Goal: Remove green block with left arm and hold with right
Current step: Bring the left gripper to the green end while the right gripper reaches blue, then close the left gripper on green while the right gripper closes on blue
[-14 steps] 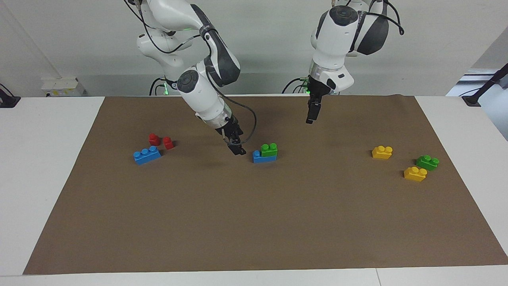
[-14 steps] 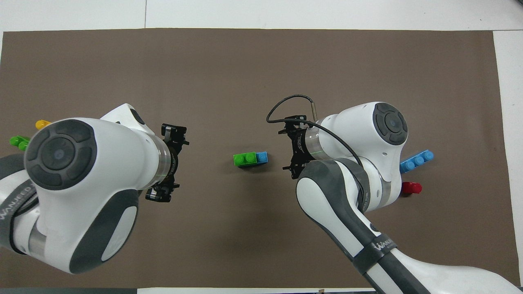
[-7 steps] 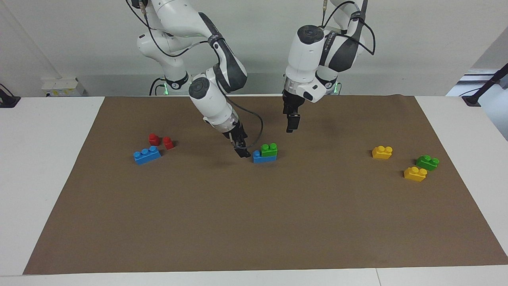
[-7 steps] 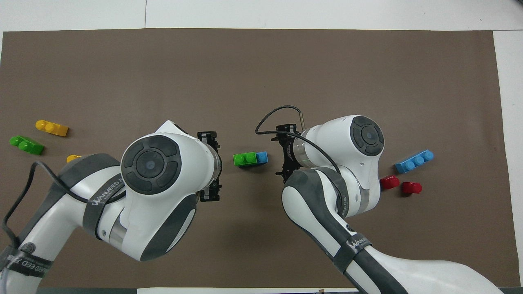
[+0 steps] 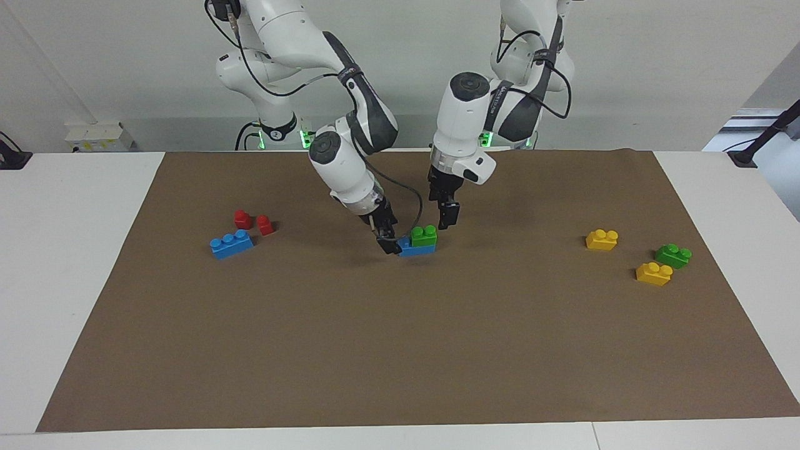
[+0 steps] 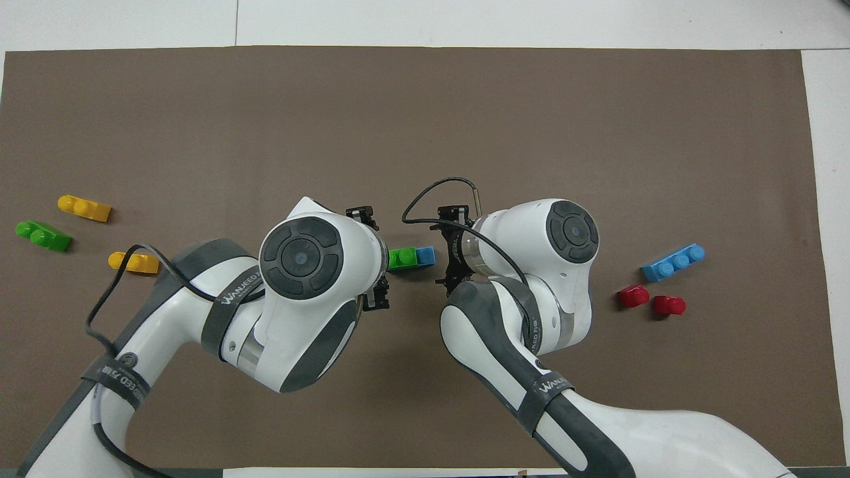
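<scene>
Flanking green block (image 5: 424,235): left hand (image 5: 447,216), right hand (image 5: 390,244).

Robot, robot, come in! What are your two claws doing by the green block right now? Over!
Right gripper low at the blue brick end. Left gripper beside the green block, not gripping. Green block on blue brick. Nothing blocking.

We see the left arm's wrist covering part of the green block (image 6: 400,259) in the overhead view | we cannot tell either gripper's finger gap | both arms' bases are cut off by the picture edges.
</scene>
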Robot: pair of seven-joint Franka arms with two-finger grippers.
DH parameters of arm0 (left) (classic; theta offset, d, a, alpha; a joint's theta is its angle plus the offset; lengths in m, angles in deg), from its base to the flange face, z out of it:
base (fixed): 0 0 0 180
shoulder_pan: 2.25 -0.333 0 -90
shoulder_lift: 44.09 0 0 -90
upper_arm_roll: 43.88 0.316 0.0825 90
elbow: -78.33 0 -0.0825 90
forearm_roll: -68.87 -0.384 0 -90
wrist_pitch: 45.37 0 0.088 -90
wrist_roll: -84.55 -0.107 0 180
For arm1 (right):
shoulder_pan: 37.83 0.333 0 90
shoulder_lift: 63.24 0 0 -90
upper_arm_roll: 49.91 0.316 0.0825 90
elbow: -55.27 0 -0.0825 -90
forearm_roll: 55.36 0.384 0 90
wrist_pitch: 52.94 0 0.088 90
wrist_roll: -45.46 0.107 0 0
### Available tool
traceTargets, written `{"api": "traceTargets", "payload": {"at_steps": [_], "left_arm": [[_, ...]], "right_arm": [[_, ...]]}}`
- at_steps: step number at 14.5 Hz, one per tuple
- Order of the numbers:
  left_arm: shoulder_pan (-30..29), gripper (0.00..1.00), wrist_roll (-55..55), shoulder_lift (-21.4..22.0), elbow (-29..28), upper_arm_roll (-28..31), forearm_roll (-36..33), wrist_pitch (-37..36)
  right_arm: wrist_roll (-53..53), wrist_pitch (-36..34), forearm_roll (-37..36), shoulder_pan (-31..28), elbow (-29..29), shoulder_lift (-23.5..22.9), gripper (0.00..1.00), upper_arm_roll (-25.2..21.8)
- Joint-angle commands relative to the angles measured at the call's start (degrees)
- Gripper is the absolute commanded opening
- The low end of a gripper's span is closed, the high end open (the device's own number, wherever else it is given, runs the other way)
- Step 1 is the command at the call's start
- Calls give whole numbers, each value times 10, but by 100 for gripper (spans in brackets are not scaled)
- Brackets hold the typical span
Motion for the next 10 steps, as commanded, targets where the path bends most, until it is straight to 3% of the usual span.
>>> {"api": "traceTargets", "payload": {"at_steps": [1, 10], "left_arm": [[17, 100, 23, -9, 1, 10, 4, 20], [9, 100, 25, -53, -3, 12, 1, 64]], "right_arm": [[5, 30, 16, 13, -2, -10, 100, -1], [-14, 62, 16, 21, -2, -44, 99, -1]]}}
